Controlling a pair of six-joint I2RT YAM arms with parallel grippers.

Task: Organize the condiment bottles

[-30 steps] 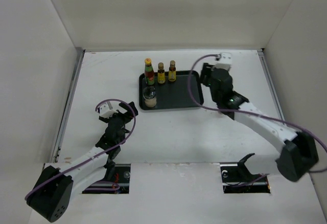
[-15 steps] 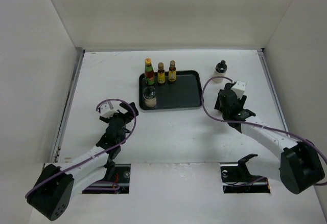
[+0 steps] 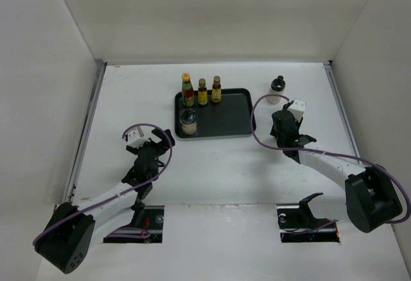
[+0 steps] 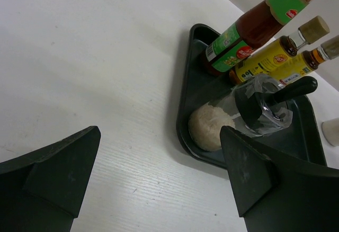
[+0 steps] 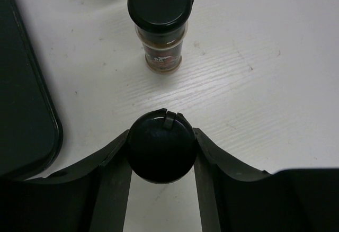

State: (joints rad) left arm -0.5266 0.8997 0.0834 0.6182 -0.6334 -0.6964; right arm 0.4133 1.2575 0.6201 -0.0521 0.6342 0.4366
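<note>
Bottle [image 5: 160,150], right end effector [image 5: 161,136] clamped, barely shifted

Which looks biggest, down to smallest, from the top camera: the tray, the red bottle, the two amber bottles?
1. tray
2. red bottle
3. left amber bottle and right amber bottle: they look alike, so it's a tie.

worktop [image 5: 275,78]: white, matt, fine grain. tray [image 4: 186,110]: smooth black plastic, slight sheen. bottle [image 5: 160,146] cap: matt black plastic.
</note>
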